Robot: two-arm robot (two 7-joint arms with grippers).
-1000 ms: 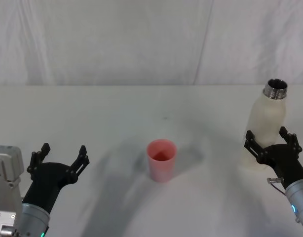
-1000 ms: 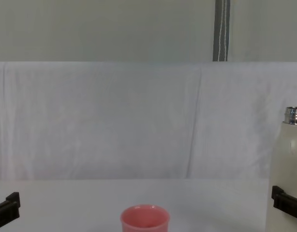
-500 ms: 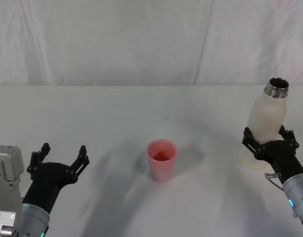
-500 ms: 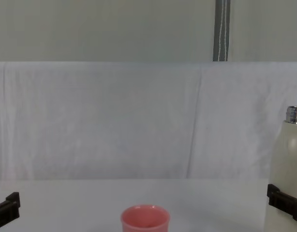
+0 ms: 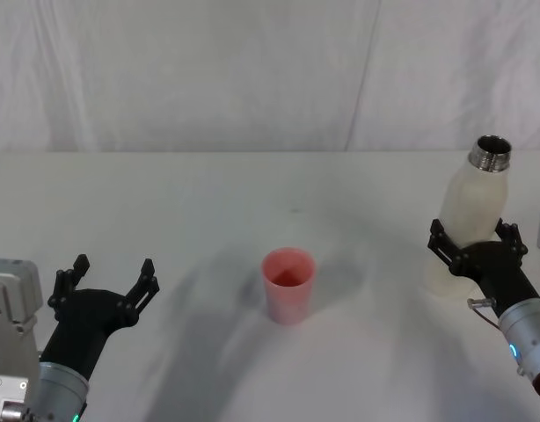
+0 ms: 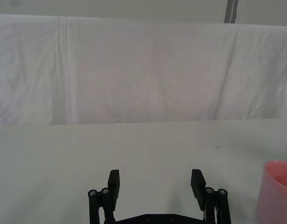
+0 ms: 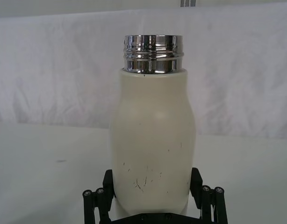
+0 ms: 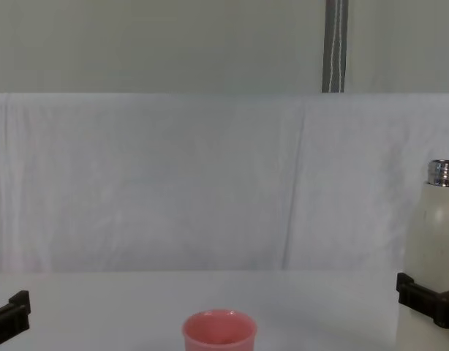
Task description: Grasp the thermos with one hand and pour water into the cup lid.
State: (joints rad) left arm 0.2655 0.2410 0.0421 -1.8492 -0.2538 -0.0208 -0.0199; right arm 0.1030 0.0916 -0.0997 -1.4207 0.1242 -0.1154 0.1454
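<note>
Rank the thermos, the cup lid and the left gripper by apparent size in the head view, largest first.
1. thermos, tallest.
2. left gripper, though nearness to the camera may inflate it.
3. cup lid, smallest.

thermos point(image 7: 153, 140): cream-white, silver neck; cup lid point(image 5: 288, 283): salmon-pink; table point(image 5: 208, 202): white; backdrop cloth point(image 8: 173, 183): white

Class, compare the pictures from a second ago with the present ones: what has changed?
The right gripper has crept forward, its fingers now bracketing the lower body of the tall cream-white thermos; a closed grip cannot be confirmed. The thermos, the small pink cup lid and the open left gripper stayed put.
</note>
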